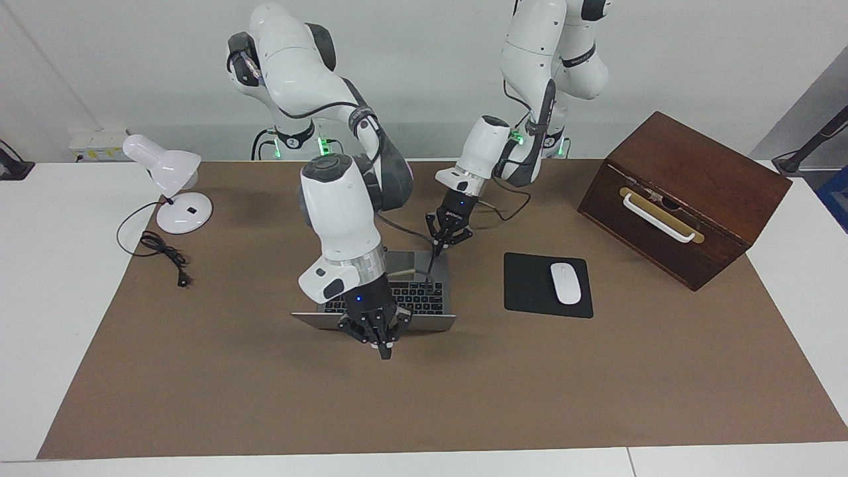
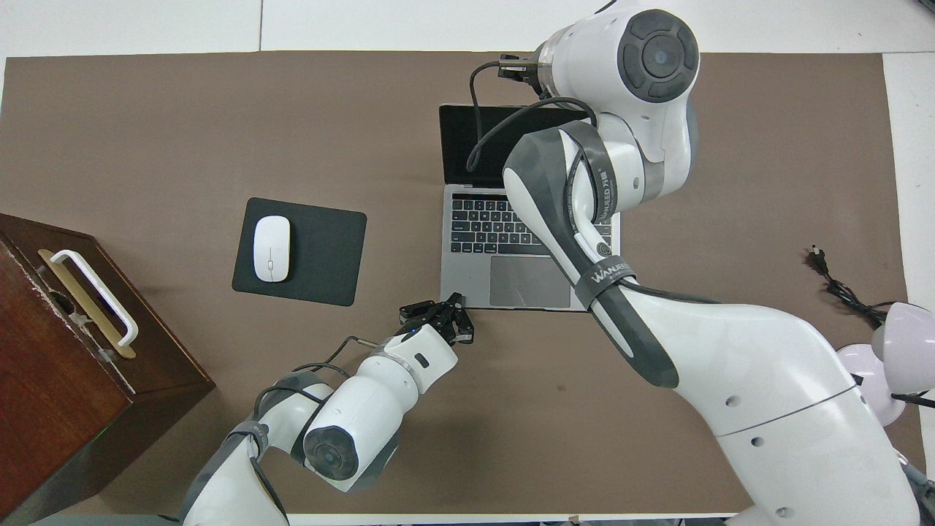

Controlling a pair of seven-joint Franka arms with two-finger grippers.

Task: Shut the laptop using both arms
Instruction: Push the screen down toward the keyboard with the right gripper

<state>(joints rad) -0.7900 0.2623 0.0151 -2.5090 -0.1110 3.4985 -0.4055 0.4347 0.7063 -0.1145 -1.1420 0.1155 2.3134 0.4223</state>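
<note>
Near the middle of both frames, the laptop (image 1: pixel 424 295) (image 2: pixel 482 256) sits open on the brown mat (image 1: pixel 596 384) (image 2: pixel 146 131), its dark screen tilted up and away from the robots.

Low in the centre of the facing view, the right gripper (image 1: pixel 384 351) hangs with its fingers together, pointing down just at the lid's top edge; whether it touches the lid I cannot tell. In the overhead view only its black tip (image 2: pixel 515 67) peeks out at top centre, past the arm's big white wrist. The right arm's grey band reads "WANLEED" or near enough in the overhead view.

Just above centre of the facing view, the left gripper (image 1: pixel 438 250) (image 2: pixel 454 303) points its closed fingers down at the corner of the palm rest beside the trackpad, toward the left arm's end of the table.

A black pad (image 1: pixel 530 285) (image 2: pixel 321 252) carrying a white mouse (image 1: pixel 565 283) (image 2: pixel 272 248) lies beside the laptop. A brown wooden box (image 1: pixel 689 192) (image 2: pixel 51 380) with a white handle stands at the facing view's right edge; a white lamp (image 1: pixel 165 179) (image 2: pixel 902 340) stands at its left edge.
</note>
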